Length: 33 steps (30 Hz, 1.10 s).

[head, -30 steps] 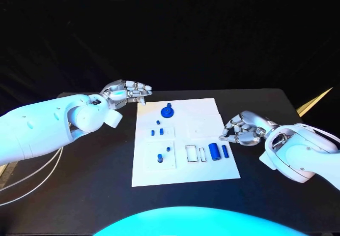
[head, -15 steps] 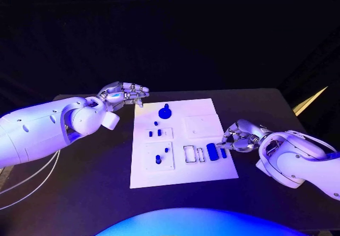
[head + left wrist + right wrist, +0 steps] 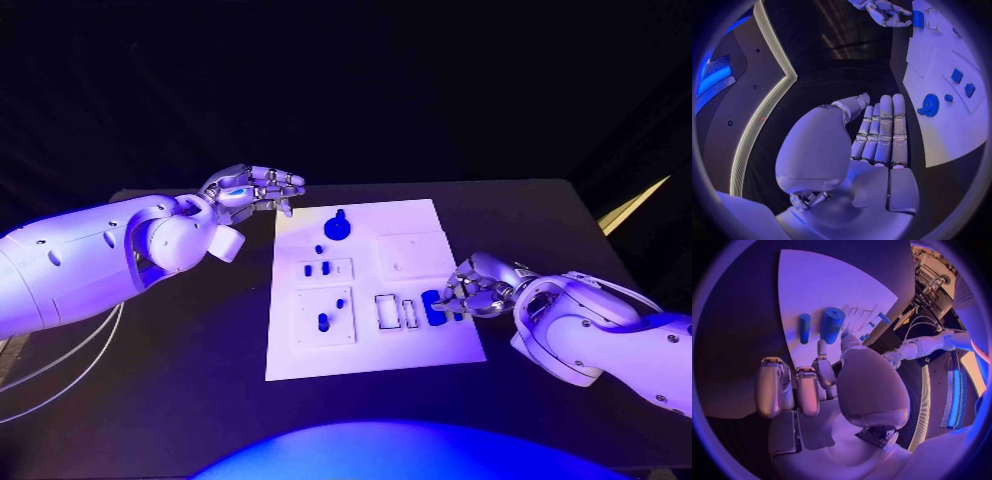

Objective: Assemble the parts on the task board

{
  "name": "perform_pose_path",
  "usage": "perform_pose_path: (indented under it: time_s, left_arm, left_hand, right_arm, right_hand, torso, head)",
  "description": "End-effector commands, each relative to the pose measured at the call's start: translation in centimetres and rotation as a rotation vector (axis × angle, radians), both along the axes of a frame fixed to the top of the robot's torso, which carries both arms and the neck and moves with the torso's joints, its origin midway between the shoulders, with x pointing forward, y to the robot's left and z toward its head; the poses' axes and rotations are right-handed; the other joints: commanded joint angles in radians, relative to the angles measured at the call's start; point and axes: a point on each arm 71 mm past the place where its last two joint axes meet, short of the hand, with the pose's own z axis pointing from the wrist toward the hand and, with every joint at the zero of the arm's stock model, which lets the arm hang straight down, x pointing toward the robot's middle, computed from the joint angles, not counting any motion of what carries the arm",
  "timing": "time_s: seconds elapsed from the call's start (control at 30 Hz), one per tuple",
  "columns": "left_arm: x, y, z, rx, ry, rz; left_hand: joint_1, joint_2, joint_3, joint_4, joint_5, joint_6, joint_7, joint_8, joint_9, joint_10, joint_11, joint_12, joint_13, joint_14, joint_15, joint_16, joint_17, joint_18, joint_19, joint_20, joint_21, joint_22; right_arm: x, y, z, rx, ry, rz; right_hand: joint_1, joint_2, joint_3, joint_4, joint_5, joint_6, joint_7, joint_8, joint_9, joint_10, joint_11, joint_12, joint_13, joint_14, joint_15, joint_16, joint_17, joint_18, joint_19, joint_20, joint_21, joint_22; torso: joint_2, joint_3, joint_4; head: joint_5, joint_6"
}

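Observation:
The white task board point(image 3: 378, 345) lies mid-table. Near its right edge lie a thick blue cylinder point(image 3: 431, 303) point(image 3: 832, 324) and a thinner one point(image 3: 804, 328). My right hand point(image 3: 477, 287) point(image 3: 811, 380) sits right beside them, thumb and one finger reaching to the thick cylinder, the other fingers curled; nothing is gripped. A round blue part point(image 3: 338, 227) point(image 3: 930, 104) lies at the board's far end. My left hand point(image 3: 261, 187) point(image 3: 879, 132) hovers off the board's far left corner, fingers straight and empty.
Small blue pieces point(image 3: 319, 268) stand in a raised plate, and blue pegs point(image 3: 325, 321) in a second plate nearer me. Two white frames point(image 3: 397, 311) lie left of the cylinders. Bare black table point(image 3: 188, 340) surrounds the board.
My right hand has moved left onto the board's right edge, up against the blue cylinders, and now covers part of the thinner one. The left hand stays where it was.

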Motion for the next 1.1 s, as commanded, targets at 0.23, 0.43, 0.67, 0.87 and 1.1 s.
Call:
perform_pose_path:
  time_s: [0.23, 0.43, 0.67, 0.87, 1.1]
  left_arm:
    - [0.0, 0.0, 0.1, -0.004, -0.001, -0.003]
    - [-0.1, 0.0, 0.1, -0.004, -0.001, -0.004]
    - [-0.1, 0.0, 0.1, -0.004, 0.0, -0.004]
    - [-0.1, 0.1, 0.1, -0.004, 0.0, -0.003]
    - [-0.1, 0.1, 0.1, -0.003, 0.0, -0.002]
  left_hand:
    - [-0.018, 0.008, -0.029, 0.002, 0.022, -0.011, 0.019, -0.019, 0.008, 0.0, 0.008, -0.013, -0.011, -0.001, 0.008, -0.008, -0.01, -0.018, -0.001, 0.0, -0.012, -0.012]
    - [-0.018, 0.008, -0.029, 0.002, 0.022, -0.011, 0.019, -0.019, 0.008, 0.0, 0.008, -0.013, -0.011, -0.001, 0.008, -0.008, -0.01, -0.018, -0.001, 0.0, -0.012, -0.012]
    - [-0.02, 0.009, -0.03, 0.003, 0.022, -0.011, 0.019, -0.02, 0.008, 0.0, 0.008, -0.012, -0.011, -0.001, 0.009, -0.007, -0.01, -0.018, -0.001, 0.001, -0.014, -0.014]
    - [-0.02, 0.009, -0.03, 0.003, 0.022, -0.011, 0.019, -0.02, 0.008, 0.0, 0.008, -0.012, -0.011, -0.001, 0.009, -0.007, -0.01, -0.018, -0.001, 0.001, -0.014, -0.014]
    - [-0.021, 0.009, -0.03, 0.005, 0.022, -0.011, 0.019, -0.02, 0.008, 0.0, 0.008, -0.012, -0.011, -0.001, 0.009, -0.007, -0.01, -0.018, 0.0, 0.001, -0.016, -0.014]
  right_arm:
    - [0.0, 0.7, -1.2, -0.036, 0.028, 0.019]
    - [0.1, 1.3, -1.9, -0.051, 0.045, 0.024]
    - [0.3, 1.4, -2.6, -0.073, 0.069, 0.021]
    - [0.3, 1.4, -2.6, -0.06, 0.056, -0.001]
    - [0.1, 1.3, -2.0, 0.03, 0.019, -0.058]
  right_hand:
    - [-0.065, 0.01, -0.079, 0.005, -0.002, -0.063, 0.005, 0.027, 0.017, 0.071, -0.011, 0.009, 0.024, 0.089, -0.004, 0.017, 0.183, -0.017, 0.083, -0.002, 0.02, 0.229]
    - [-0.074, 0.014, -0.102, 0.006, -0.002, -0.063, 0.005, 0.03, 0.019, 0.071, -0.011, 0.007, 0.028, 0.088, -0.004, 0.016, 0.182, -0.017, 0.082, -0.002, 0.017, 0.228]
    - [-0.075, 0.023, -0.112, 0.005, -0.001, -0.06, 0.004, 0.035, 0.02, 0.072, -0.012, 0.008, 0.031, 0.088, -0.005, 0.015, 0.181, -0.017, 0.081, -0.002, 0.017, 0.228]
    - [-0.038, 0.07, -0.116, 0.001, -0.002, -0.041, -0.005, 0.052, 0.028, 0.085, -0.019, 0.018, 0.051, 0.089, -0.01, 0.017, 0.184, -0.018, 0.083, -0.006, 0.028, 0.23]
    - [0.029, 0.136, -0.092, -0.002, 0.0, -0.001, -0.023, 0.078, 0.038, 0.119, -0.035, 0.051, 0.096, 0.092, -0.024, 0.023, 0.198, -0.023, 0.087, -0.016, 0.058, 0.236]
  torso:
    - [0.0, 0.0012, -0.0015]
    - [0.001, 0.0013, -0.0004]
    - [0.0, 0.0, -0.0009]
    - [-0.001, 0.0003, -0.001]
    - [-0.001, 0.0004, -0.0009]
  head:
    - [0.004, -0.002]
    - [0.004, -0.003]
    - [0.004, -0.006]
    - [0.003, -0.006]
    - [0.003, -0.005]
